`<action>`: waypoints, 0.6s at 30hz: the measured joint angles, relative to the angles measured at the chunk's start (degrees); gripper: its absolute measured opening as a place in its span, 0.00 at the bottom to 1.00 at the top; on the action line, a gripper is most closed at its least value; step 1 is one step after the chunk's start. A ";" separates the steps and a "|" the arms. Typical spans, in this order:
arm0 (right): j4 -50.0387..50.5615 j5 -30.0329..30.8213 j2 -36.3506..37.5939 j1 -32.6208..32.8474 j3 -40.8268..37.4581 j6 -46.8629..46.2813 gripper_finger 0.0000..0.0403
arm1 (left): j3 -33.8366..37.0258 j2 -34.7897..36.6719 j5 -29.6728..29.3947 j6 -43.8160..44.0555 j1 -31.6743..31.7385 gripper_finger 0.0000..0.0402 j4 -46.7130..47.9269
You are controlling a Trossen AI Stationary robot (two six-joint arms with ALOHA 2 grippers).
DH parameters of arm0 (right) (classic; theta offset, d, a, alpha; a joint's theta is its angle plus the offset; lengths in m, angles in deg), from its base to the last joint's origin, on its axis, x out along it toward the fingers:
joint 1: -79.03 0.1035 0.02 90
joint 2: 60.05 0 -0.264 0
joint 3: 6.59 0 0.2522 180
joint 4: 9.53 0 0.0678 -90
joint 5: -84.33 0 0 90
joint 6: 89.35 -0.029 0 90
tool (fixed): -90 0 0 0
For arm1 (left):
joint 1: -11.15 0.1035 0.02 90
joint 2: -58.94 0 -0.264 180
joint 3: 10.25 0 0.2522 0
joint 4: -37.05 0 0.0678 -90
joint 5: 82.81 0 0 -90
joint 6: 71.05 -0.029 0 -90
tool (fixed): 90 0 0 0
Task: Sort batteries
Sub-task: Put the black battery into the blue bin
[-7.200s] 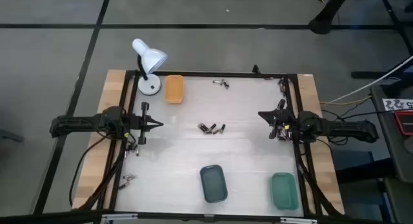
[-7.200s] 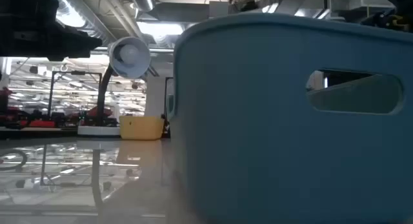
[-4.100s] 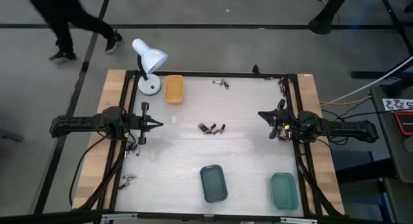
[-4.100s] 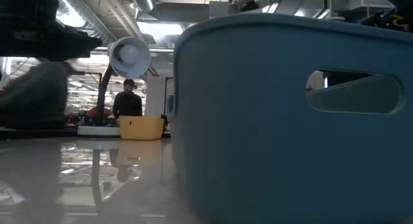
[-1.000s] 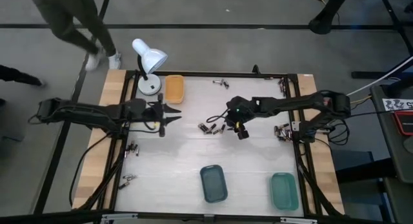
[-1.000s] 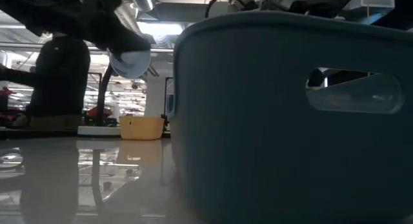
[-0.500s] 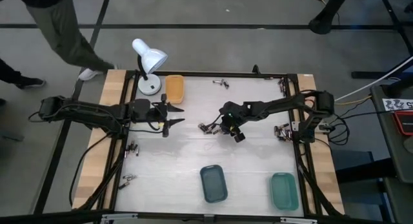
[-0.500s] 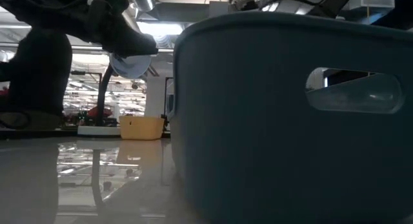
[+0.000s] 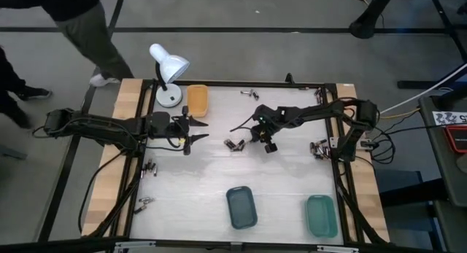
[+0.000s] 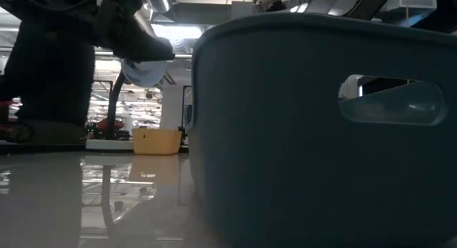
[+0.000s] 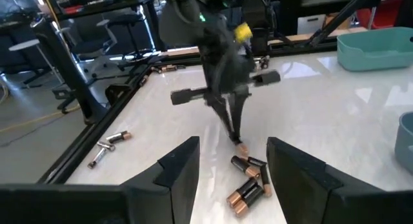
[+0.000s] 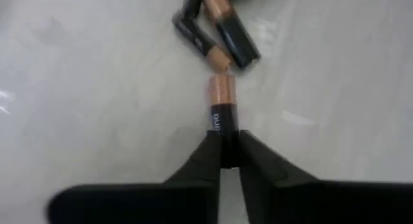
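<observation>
Up close, black-and-copper battery (image 12: 222, 112) between right gripper (image 12: 229, 161) fingers.

- small dark-and-copper cylindrical batteries (image 9: 235, 144): about four in the middle bunch, as far as I can count, plus three near the far edge. There are a few more little heaps along the side rails, too tiny to count.
- rounded rectangular plastic trays: three, so one orange (image 9: 197, 100), one dark teal (image 9: 241, 207) and one green (image 9: 321, 215)
- white desk lamp (image 9: 168, 69): one
- dark robot arms: two, left (image 9: 109, 129) and right (image 9: 321, 114)
- people walking past the table: at least one (image 9: 95, 34)
</observation>
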 joint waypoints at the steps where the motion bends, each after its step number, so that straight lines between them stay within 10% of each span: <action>1: 0.01 -0.92 0.00 -0.22 0.01 -0.68 0.02 | 0.01 0.00 0.00 -0.06 0.00 0.42 0.15; 18: 11.81 5.72 0.73 -0.06 2.47 -18.88 0.15 | 1.77 0.00 0.00 -3.94 0.07 0.42 -1.31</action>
